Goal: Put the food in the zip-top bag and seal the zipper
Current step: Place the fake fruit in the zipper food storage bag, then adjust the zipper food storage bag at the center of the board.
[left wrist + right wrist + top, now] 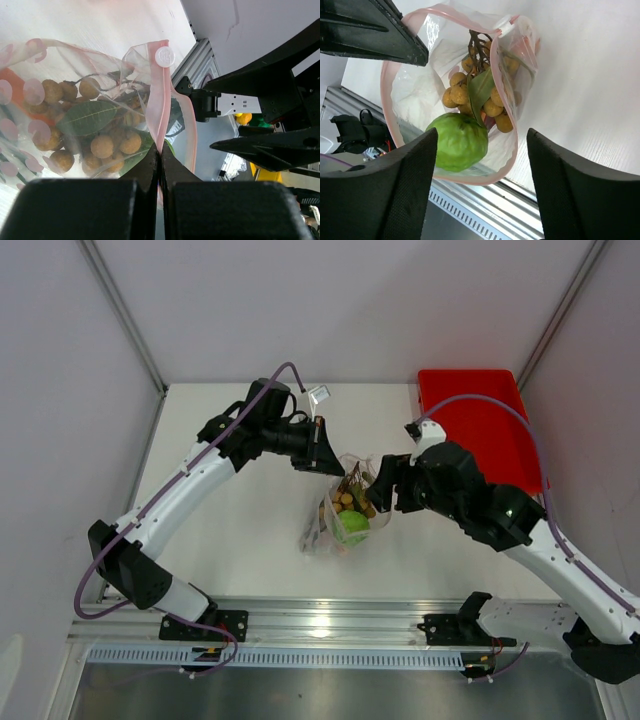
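Longan bunch (495, 107) and green fruit (460, 142) sit inside the zip-top bag (415, 95); other food is possibly hidden. The zipper (161, 100) is unsealed: left gripper (160, 150) pinches it, right gripper (481, 131) is spread.

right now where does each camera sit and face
Top external: above and behind the bases, facing down at the white table; both arms show.
Left wrist: faces along the left gripper, shut on the pinkish-red zipper strip.
Right wrist: faces past the open right gripper into the clear pink-dotted plastic bag.
Shared: both wrist views show the bunch of small tan round fruits.
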Controlling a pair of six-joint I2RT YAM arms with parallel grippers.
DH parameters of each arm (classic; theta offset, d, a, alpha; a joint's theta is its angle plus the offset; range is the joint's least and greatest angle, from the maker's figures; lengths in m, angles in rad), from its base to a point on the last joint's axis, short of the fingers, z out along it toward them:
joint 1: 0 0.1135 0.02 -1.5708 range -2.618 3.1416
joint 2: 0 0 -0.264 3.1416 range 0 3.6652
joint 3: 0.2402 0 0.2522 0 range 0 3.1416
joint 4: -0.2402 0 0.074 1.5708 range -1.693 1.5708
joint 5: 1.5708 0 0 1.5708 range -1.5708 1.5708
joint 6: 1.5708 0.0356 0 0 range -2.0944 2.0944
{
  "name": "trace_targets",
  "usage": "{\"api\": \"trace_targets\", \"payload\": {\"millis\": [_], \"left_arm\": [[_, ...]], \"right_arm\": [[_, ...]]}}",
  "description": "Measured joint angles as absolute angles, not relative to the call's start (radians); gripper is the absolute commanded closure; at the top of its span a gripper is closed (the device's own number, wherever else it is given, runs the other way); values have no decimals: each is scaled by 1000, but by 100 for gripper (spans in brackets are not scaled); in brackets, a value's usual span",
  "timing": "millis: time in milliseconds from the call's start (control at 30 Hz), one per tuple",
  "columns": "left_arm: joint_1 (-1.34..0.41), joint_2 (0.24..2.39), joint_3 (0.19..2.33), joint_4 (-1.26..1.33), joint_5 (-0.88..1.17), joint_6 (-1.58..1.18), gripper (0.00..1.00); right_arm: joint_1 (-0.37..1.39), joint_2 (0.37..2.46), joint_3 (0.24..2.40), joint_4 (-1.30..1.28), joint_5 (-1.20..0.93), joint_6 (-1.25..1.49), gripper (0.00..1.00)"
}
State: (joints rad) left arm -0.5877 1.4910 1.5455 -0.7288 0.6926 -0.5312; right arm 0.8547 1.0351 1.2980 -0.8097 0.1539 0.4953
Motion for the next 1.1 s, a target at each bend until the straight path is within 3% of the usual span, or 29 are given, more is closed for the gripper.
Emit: {"api": "trace_targets", "payload": {"millis": [367,400,433,467,633,900,1100], "left_arm": [[-588,1489,1546,-734,694,-530,99],[-588,1488,1546,-738,694,-530,99],[-588,1486,1546,-743,694,-530,100],[-588,1484,1546,-749,694,-529,99],[-588,1469,1547,-773,688,-508,99],[-657,1467,1745,-939,556,-439,99],[-740,1357,1693,-903,537,-443,99]], "right_arm": [[851,1012,1132,-816,146,546,63],[847,1018,1119,-815,142,547,72],[844,1025,1110,-811,141,545,92],[842,1032,1108,-810,138,538,100],[833,1055,1139,-799,125,536,100],[835,1071,1435,-795,-8,546,100],[887,1007,1372,-699,-69,606,100]]}}
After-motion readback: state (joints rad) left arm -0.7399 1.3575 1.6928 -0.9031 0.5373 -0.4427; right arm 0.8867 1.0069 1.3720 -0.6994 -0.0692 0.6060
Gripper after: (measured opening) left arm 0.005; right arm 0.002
